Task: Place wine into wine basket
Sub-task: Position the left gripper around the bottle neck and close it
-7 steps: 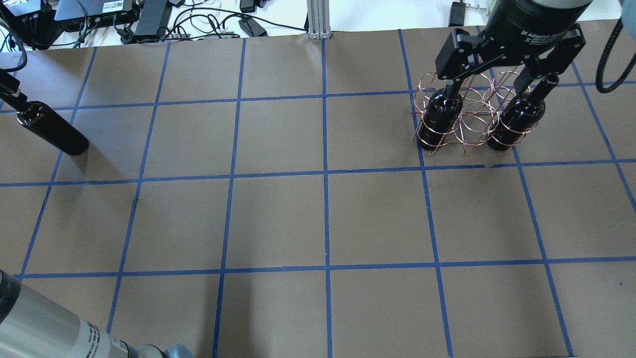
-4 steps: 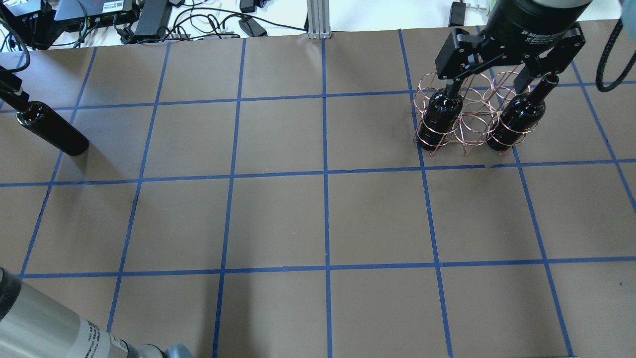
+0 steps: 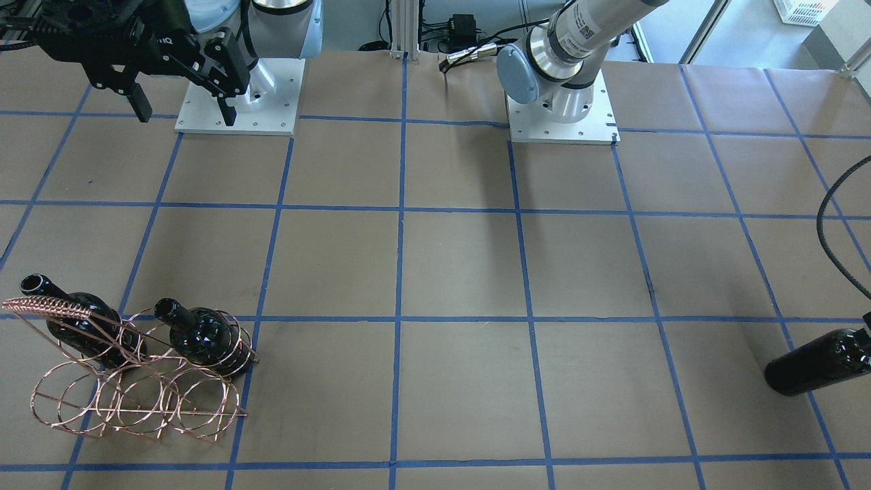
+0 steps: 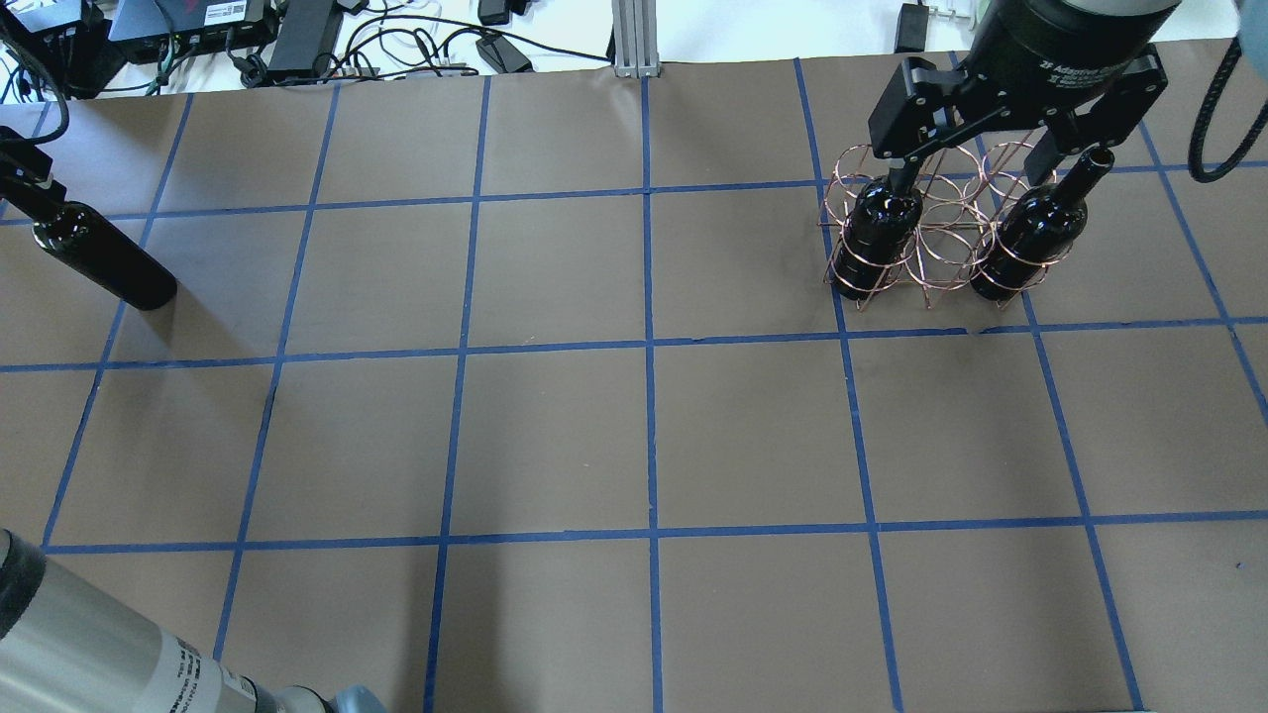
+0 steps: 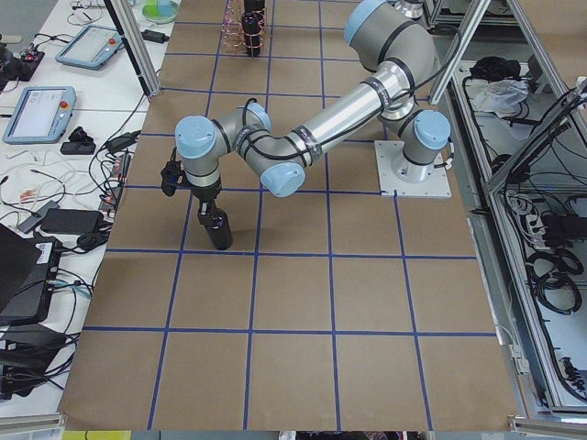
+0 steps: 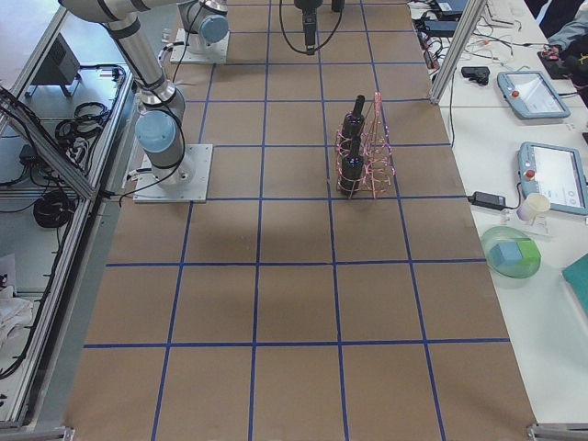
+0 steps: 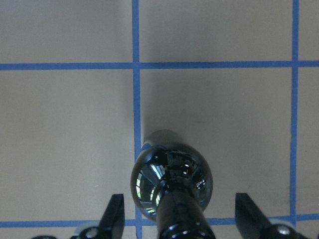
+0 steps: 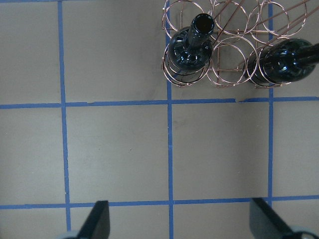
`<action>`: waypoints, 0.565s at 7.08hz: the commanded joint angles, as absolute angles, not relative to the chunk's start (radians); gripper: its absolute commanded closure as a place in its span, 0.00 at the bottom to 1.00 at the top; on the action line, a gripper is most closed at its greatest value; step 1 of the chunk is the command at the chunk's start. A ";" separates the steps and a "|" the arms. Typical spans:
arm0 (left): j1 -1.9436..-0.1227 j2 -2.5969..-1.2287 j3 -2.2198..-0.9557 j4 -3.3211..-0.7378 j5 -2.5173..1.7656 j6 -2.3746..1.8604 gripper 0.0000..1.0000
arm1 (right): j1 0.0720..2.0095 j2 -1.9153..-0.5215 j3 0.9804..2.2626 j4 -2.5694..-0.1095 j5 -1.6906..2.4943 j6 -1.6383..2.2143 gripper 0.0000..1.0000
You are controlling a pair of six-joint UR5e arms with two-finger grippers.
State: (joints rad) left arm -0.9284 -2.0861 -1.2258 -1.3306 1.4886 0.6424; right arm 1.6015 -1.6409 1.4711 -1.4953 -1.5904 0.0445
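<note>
A near-black wine bottle [image 4: 104,262] stands on the table at the far left; it also shows in the front view [image 3: 816,364] and the left side view [image 5: 217,229]. My left gripper [image 4: 25,183] is open, and its fingers stand apart on both sides of the bottle's neck [image 7: 179,219]. The copper wire wine basket [image 4: 941,233] stands at the back right. It holds two bottles, one in each outer loop [image 4: 877,233] [image 4: 1030,238], and nothing in the middle loops. My right gripper [image 4: 991,149] hangs open and empty high above the basket's near side [image 3: 180,109].
Cables and electronics [image 4: 297,40] and an aluminium post [image 4: 634,40] line the table's far edge. The two arm base plates [image 3: 238,95] [image 3: 561,116] sit on my side. Brown paper with a blue tape grid covers the table.
My left arm has shifted slightly by the bottle's neck. The bottle, the basket and my right arm have not moved.
</note>
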 commanded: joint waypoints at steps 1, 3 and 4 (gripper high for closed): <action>-0.930 -2.086 -1.226 -1.330 1.486 0.643 0.33 | 1.601 -1.640 1.471 -1.502 -1.589 0.044 0.00; -0.930 -2.088 -1.226 -1.312 1.486 0.643 0.35 | 1.601 -1.640 1.471 -1.496 -1.589 0.046 0.00; -0.930 -2.089 -1.226 -1.302 1.485 0.643 0.35 | 1.601 -1.640 1.471 -1.494 -1.589 0.045 0.00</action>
State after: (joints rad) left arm -0.9295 -2.0878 -1.2257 -1.3124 1.4860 0.6427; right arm 1.6015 -1.6399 1.4711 -1.4963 -1.5892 0.0451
